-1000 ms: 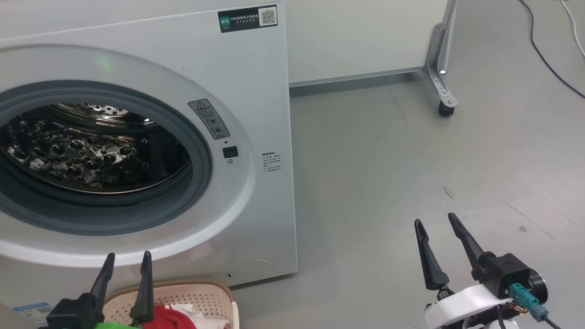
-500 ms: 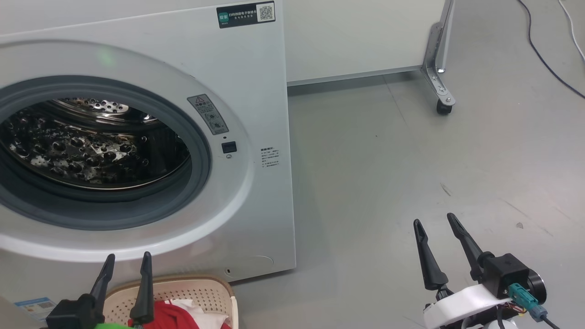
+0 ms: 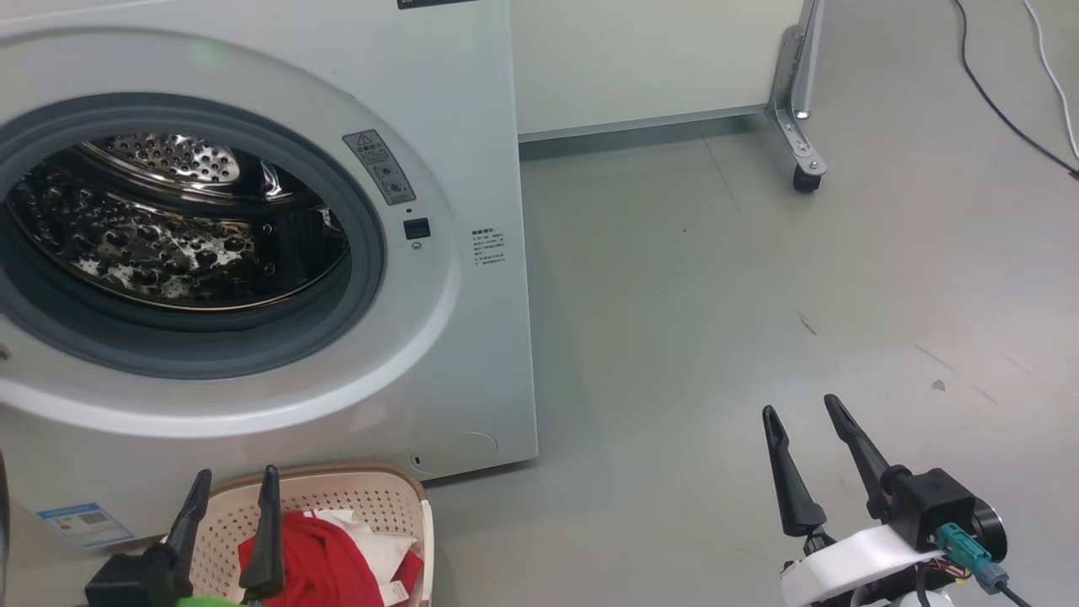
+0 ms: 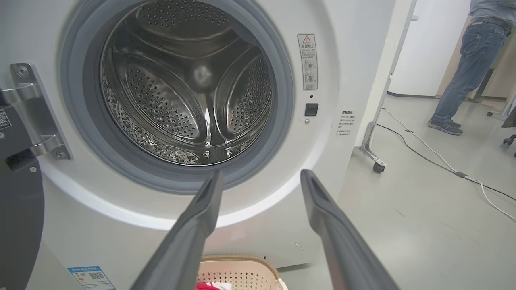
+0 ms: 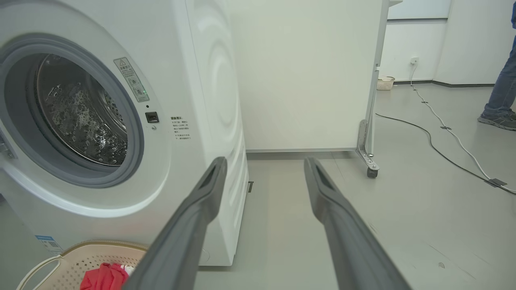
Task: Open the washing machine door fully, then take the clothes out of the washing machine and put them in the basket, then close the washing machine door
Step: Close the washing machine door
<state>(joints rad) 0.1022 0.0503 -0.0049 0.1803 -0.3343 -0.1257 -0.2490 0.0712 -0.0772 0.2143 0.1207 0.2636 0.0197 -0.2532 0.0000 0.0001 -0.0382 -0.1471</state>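
Observation:
The white washing machine (image 3: 472, 126) stands with its mouth uncovered, and its steel drum (image 3: 169, 228) holds no fabric. The washing machine door (image 4: 16, 209) is swung out to the left on its metal hinge, its black rim at the left edge of the left wrist view. Below the mouth, the cream basket (image 3: 371, 497) sits on the floor with the red and white clothes (image 3: 324, 561) inside. My left gripper (image 3: 238, 472) hovers over the basket, open and holding nothing. My right gripper (image 3: 799, 405) hangs open above bare floor to the right of the machine.
A white partition on a metal foot with a caster (image 3: 805, 177) stands behind and to the right of the machine. Cables (image 3: 1011, 126) trail across the grey floor at far right. A person (image 4: 463, 80) stands far off to the right. Another small basket (image 5: 385, 82) sits by the back wall.
I have rolled back from the machine, so the machine sits higher in the picture and more of the basket and clothes shows. Both grippers remain open and have moved back with me.

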